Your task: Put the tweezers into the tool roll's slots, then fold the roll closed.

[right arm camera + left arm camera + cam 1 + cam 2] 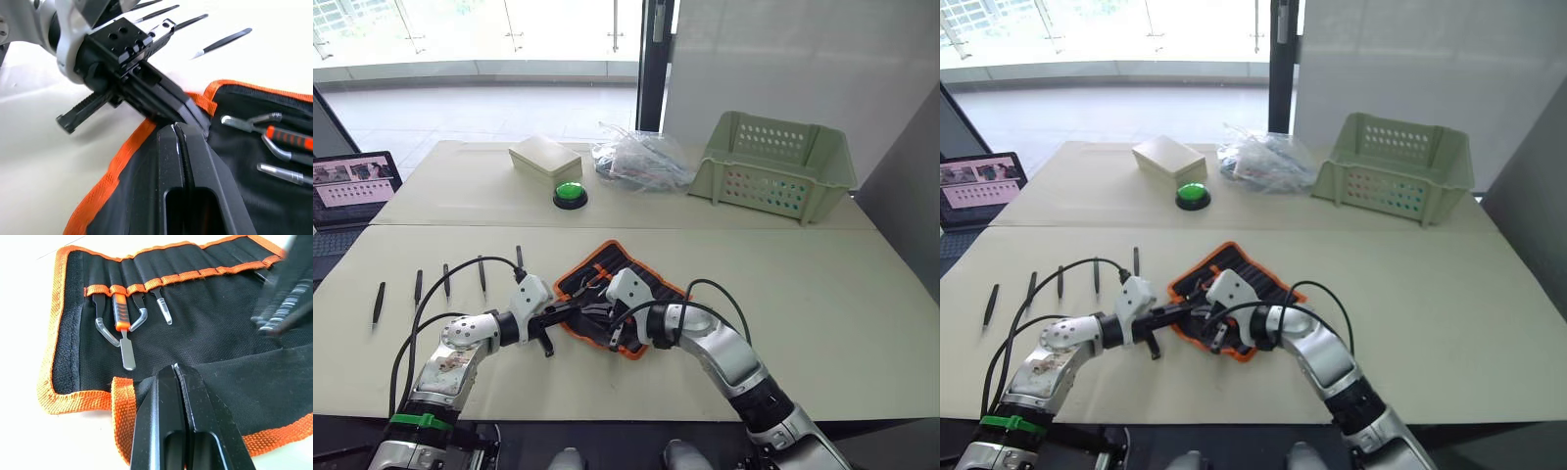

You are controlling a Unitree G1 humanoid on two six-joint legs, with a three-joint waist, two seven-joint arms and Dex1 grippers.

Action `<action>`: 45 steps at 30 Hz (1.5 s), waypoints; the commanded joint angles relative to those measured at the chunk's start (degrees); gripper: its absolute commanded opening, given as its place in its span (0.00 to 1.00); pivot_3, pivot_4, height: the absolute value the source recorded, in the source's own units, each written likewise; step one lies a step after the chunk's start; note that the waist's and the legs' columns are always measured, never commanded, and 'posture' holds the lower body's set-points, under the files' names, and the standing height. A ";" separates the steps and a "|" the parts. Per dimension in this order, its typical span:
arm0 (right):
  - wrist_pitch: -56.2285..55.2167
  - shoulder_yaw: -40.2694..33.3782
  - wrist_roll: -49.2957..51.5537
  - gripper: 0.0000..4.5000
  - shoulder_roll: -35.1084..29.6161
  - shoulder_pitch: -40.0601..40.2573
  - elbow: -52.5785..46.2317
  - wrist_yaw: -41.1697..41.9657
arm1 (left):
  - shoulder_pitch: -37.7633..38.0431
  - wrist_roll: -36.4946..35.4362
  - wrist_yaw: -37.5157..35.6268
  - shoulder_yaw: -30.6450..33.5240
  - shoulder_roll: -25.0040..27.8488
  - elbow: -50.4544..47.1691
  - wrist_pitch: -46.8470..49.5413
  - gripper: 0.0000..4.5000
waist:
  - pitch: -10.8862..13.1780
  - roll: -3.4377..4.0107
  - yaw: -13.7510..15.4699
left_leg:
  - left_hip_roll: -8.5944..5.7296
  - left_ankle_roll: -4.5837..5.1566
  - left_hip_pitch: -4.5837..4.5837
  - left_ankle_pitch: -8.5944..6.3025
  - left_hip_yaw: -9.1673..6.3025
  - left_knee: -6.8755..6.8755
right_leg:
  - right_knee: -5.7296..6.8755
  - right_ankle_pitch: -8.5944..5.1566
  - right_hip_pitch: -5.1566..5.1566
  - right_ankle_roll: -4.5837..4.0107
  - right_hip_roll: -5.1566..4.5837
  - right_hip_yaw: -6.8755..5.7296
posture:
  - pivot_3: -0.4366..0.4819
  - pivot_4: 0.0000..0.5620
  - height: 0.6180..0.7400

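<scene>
Your left pincer point(175, 369) has its two fingers pressed together on the near flap of the tool roll point(636, 284), at the roll's left edge. Your right pincer point(177, 128) is also closed, its fingers together above the same black fabric with orange trim, just beside the left one; the two almost touch there.

The tool roll lies open on the surface point(822, 294), in the middle, turned at an angle. Across its inner face you see the slots point(161, 264), bordered by an orange strip. Some tools already hang out of the slots on the left part: an orange-handled tool point(122, 318) and a few thin ones with clear tips.

Not all the tweezers point(446, 279) are in the roll. Five of them lie in a row on the surface, to the left of the roll and apart from each other.

On the far side you have a green button point(570, 193), a beige box point(544, 157), a clear plastic bag point(641, 162) and a green basket point(773, 166).
</scene>
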 commanded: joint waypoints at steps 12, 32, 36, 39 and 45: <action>4.44 3.28 -2.86 0.00 -6.41 8.36 -7.44 4.30 | -1.49 4.12 0.22 -1.22 0.69 6.49 -4.37 0.01 | -0.11 0.13 0.19 | -0.01 0.00 0.11 0.00 0.00 -0.01 | 0.00 0.00 0.09 0.00 -0.01 0.00 | 0.48 0.27 0.78; 8.46 -1.96 3.13 0.00 -11.04 13.81 -19.48 4.80 | -2.12 -1.65 -3.52 3.33 1.13 4.77 -5.96 0.01 | -0.10 0.14 0.04 | 0.10 0.00 0.66 0.00 -0.01 -0.19 | -0.60 -0.05 0.81 0.03 0.06 -0.05 | 0.48 0.27 0.78; 8.48 -8.38 9.62 0.00 -11.12 13.49 -22.51 6.65 | -0.67 -10.95 -8.25 9.98 1.89 1.51 -4.11 0.01 | -0.07 0.11 0.11 | 0.10 0.00 0.28 0.00 -0.02 -0.18 | -0.64 -0.04 0.53 0.02 0.05 -0.06 | 0.48 0.27 0.78; 8.71 -14.97 13.35 0.00 -12.85 13.18 -23.94 7.00 | 2.34 -15.42 -8.75 16.22 4.70 -0.38 -0.92 0.01 | -0.07 0.11 0.09 | 0.09 0.00 -0.10 0.00 -0.04 -0.16 | -0.60 -0.02 0.15 -0.01 0.02 -0.08 | 0.48 0.27 0.78; 6.22 -25.16 14.54 0.00 -17.36 16.60 -23.01 5.07 | 11.78 -18.43 -5.25 28.04 9.00 -4.14 2.24 0.01 | -0.05 0.12 0.17 | 0.09 0.01 -0.30 -0.01 -0.03 -0.18 | -0.64 -0.02 -0.06 -0.02 -0.01 -0.08 | 0.48 0.27 0.78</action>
